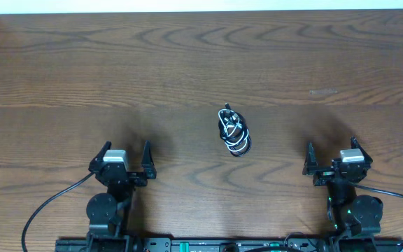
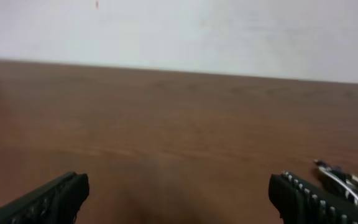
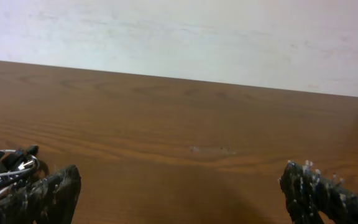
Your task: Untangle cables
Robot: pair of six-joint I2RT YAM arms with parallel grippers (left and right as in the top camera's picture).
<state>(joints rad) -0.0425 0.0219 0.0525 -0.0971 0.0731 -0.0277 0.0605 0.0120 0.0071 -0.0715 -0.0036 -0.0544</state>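
The left gripper (image 1: pixel 126 150) is being held wide, with nothing gripped, close to the near edge of the bench (image 1: pixel 187 56) and toward its left corner. The right gripper (image 1: pixel 331 147) is being held equally wide and is gripping nothing, close to the same edge toward the right corner. The cables (image 1: pixel 234 130) are being shown lying in one small tangled bundle of black and white loops, farther from the near edge, slightly right of the middle, well apart from both grippers.
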